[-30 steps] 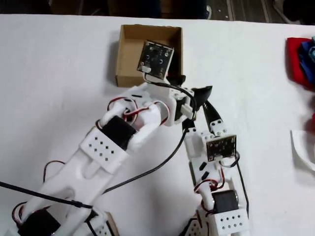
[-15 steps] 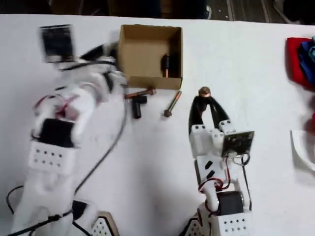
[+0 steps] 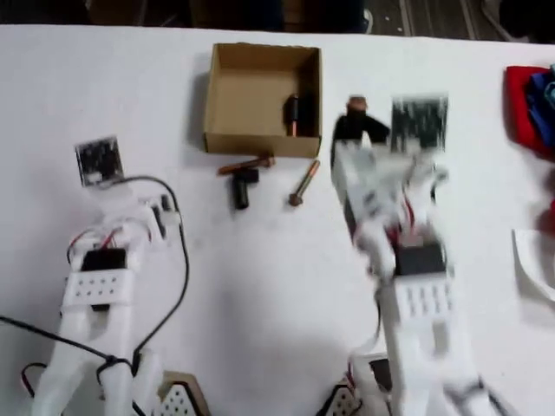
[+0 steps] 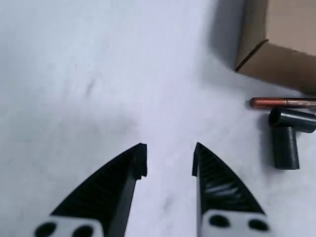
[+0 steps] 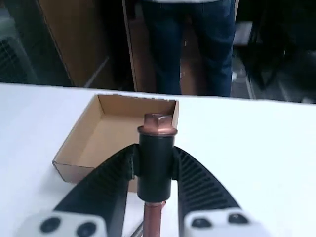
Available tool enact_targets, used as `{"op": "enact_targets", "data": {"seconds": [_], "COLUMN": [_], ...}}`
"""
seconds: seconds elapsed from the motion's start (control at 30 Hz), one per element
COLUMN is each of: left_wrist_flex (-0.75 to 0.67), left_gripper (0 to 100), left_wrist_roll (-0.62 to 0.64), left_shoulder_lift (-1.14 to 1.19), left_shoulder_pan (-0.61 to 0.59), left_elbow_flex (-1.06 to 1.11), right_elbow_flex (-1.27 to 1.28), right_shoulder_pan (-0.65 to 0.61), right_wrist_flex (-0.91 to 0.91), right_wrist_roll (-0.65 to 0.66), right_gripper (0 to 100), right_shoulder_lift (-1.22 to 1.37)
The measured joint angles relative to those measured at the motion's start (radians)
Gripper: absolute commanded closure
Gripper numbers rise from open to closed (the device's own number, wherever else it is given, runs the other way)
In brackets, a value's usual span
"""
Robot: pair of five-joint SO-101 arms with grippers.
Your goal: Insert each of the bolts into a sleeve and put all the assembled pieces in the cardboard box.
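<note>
Both arms have shifted. The right gripper (image 3: 355,123) has carried its piece up the frame, from below the box's (image 3: 260,144) right corner to just beside its right wall. The left arm has drawn back from the box's left side to the lower left.

The right fingers are clamped on a black sleeve (image 5: 155,168) standing upright between them. A copper bolt (image 5: 157,124) runs through it, head above, shank below. The left gripper (image 4: 169,159) is partly spread and holds nothing, over the table (image 4: 98,74).

One assembled piece (image 3: 292,115) lies in the box by its right wall. Below the front wall lie a loose bolt (image 3: 247,164), two empty sleeves (image 3: 241,187) touching in an L, and a second bolt (image 3: 303,183) to their right.
</note>
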Motion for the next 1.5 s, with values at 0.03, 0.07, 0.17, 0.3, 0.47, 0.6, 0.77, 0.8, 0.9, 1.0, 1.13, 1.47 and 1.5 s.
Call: {"op": "enact_targets", "data": {"seconds": [0.03,0.07,0.17,0.3,0.47,0.6,0.77,0.8,0.9,1.0,1.13,1.47,1.5], "left_wrist_flex": [-0.028,-0.048,-0.063,-0.063,0.038,0.17,0.322,0.339,0.361,0.364,0.364,0.364,0.364], "left_gripper": [83,83,83,83,83,83,83,83,83,83,83,83,83], "left_wrist_roll": [-0.018,-0.057,-0.19,-0.253,-0.281,-0.281,-0.281,-0.281,-0.281,-0.281,-0.281,-0.281,-0.281], "left_shoulder_lift": [0.0,0.0,0.0,0.044,0.275,0.529,0.724,0.744,0.769,0.773,0.773,0.773,0.773], "left_shoulder_pan": [0.002,0.002,0.002,0.002,0.003,-0.006,-0.015,-0.015,-0.015,-0.015,-0.015,-0.015,-0.015], "left_elbow_flex": [0.02,0.029,0.037,0.037,-0.107,-0.302,-0.514,-0.535,-0.566,-0.572,-0.572,-0.572,-0.572], "right_elbow_flex": [-0.089,-0.181,-0.483,-0.921,-1.478,-1.863,-2.163,-2.183,-2.203,-2.203,-2.203,-2.203,-2.203], "right_shoulder_pan": [0.0,0.0,0.0,0.0,-0.017,-0.048,-0.089,-0.101,-0.132,-0.149,-0.14,-0.118,-0.12], "right_wrist_flex": [0.037,0.077,0.212,0.39,0.577,0.643,0.624,0.605,0.546,0.491,0.448,0.413,0.413], "right_wrist_roll": [-0.018,-0.044,-0.126,-0.18,-0.186,-0.186,-0.186,-0.186,-0.127,-0.084,-0.074,-0.074,-0.074], "right_gripper": [97.5,97.5,97.5,97.5,97.5,97.5,97.5,97.5,97.5,97.5,97.5,97.5,97.5], "right_shoulder_lift": [0.086,0.169,0.419,0.77,1.212,1.519,1.789,1.823,1.893,1.949,2.012,2.14,2.145]}}
